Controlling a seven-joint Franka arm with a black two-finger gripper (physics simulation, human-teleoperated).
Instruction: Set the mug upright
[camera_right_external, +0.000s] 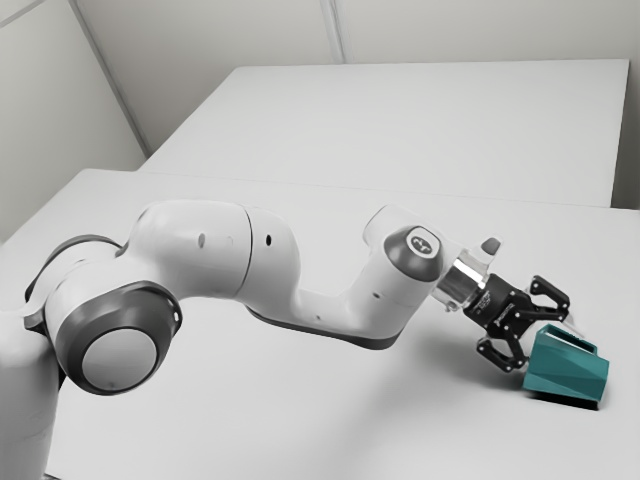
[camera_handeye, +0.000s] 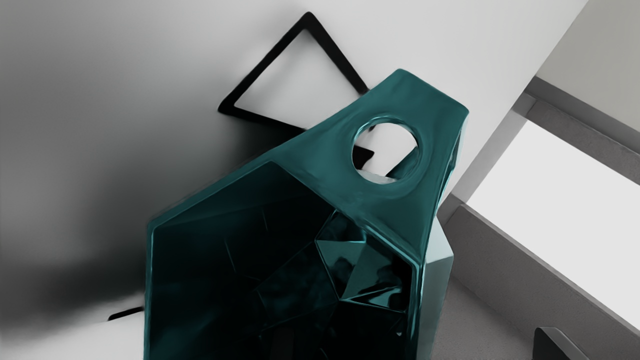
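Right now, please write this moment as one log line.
gripper: open, at mug | mug: on its side, mouth facing gripper | upright: not yet

Pale walls (camera_right_external: 200, 50) stand behind a near table (camera_right_external: 250, 420) and a far table (camera_right_external: 400, 130).

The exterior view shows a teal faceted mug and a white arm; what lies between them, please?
The black two-finger gripper lies between the white arm and the teal mug in the exterior view.

Tbh the insides of the faceted, glossy teal mug (camera_handeye: 280, 270) are too dark to make out, and the wrist view's bottom edge chops it off. Its handle hides part of the thin black angular outline (camera_handeye: 266, 62). The jointed white-and-grey arm (camera_right_external: 210, 250) gets cropped at the exterior view's left.
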